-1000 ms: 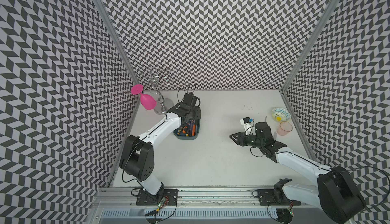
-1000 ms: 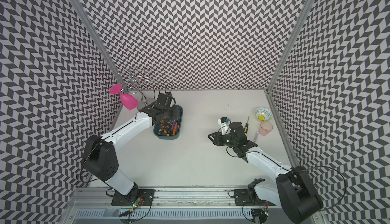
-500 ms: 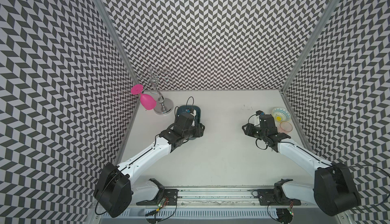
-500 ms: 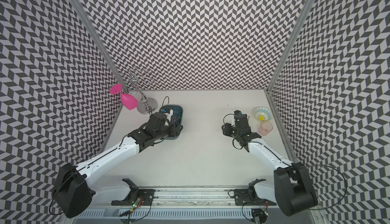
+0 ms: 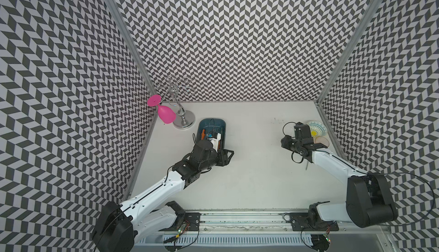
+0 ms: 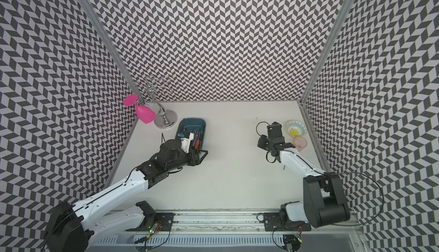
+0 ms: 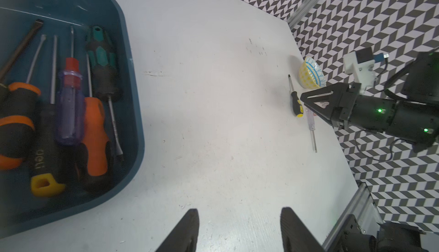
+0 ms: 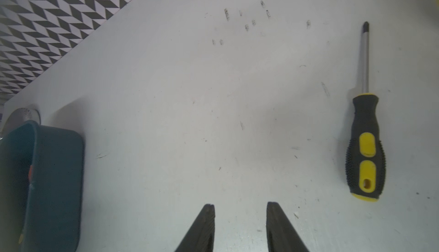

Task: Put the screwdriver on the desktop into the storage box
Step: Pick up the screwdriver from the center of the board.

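**A:** The left arm [image 5: 154,195] is hanging at the near end of the dark teal rectangular plastic storage box [image 5: 212,122], left of centre in both top views. Its jaws are standing wide, with nothing between them.

**B:** And that box is filling up: screwdrivers are lying side by side along its length, which I'd say is the only way they fit.

**A:** The right arm [image 5: 332,160] is reaching over the right side of the white counter [image 5: 249,179], beside the small blue-and-yellow patterned bowl [image 5: 317,127]. Its jaws are showing a narrow gap and gripping nothing.

**B:** The black-and-yellow rubber-handled screwdriver [image 8: 364,144] is lying flat on the counter just beside those jaws, not touching them, tip near the bowl.

**A:** I'm guessing the slim gap is for slipping over the handle without bumping the bowl or the translucent pink cup [image 5: 322,141].

**B:** A thin clear-handled screwdriver [image 7: 311,129] is also lying there, partly under the arm. So two are waiting.

**A:** Any writing?

**B:** Inside the box, a black handle with a yellow end [image 7: 44,167] is showing white letters that seem to read "deli". I'm seeing nothing else legible.
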Tool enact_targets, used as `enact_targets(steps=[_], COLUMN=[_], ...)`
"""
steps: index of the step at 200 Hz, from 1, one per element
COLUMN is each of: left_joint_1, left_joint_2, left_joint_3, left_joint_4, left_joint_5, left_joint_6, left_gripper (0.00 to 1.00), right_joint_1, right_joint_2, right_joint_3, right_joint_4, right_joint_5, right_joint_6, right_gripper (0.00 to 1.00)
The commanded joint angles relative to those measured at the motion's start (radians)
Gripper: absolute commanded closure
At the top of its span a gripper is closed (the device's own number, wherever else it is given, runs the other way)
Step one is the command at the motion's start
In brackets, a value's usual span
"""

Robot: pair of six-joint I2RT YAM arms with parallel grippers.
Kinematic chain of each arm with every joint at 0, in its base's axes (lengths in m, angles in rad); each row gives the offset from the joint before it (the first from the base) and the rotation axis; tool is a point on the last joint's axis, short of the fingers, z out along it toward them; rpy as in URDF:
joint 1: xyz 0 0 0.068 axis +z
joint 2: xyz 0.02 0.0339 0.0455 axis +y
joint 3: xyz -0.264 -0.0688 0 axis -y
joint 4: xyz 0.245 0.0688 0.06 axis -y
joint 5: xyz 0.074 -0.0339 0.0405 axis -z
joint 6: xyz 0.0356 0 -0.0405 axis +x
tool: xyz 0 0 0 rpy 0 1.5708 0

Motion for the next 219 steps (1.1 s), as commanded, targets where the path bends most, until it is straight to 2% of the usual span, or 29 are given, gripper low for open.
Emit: enact_targets(steps=[1,48,94,143,199,219], left_joint_1=[-0.020,-0.060,-0.081,-0.084,-0.084,-0.083], left_joint_2=[-0.004,0.030,0.046,0.050,0.054,0.057], left_joint_3=[-0.012,-0.003,-0.012,-0.019,-0.027,-0.027], left_joint_4=[0.091,0.108,0.117,0.117,0.112,0.113], left_joint_5=[0.058,0.071,0.076,0.068,0.062,0.058], left_joint_6=[-0.007,0.003,0.000,0.002,0.004,0.005], left_gripper=[0.42,0.42,0.42,0.42,0.42,0.42], right_joint_1=[-0.037,-0.108,-0.130,-0.137,-0.138,-0.139], right_joint_2=[0.033,0.112,0.180,0.260,0.316,0.318], right_joint_3=[0.031,0.071,0.109,0.124,0.104,0.090], right_joint_4=[-0.002,-0.019,-0.045,-0.037,-0.008,0.004], right_joint_5=[0.053,0.104,0.209,0.240,0.209,0.186], right_joint_6=[0.002,0.004,-0.001,-0.006,-0.010,-0.013], right_gripper=[0.60,0.58,0.58,0.59,0.67,0.75])
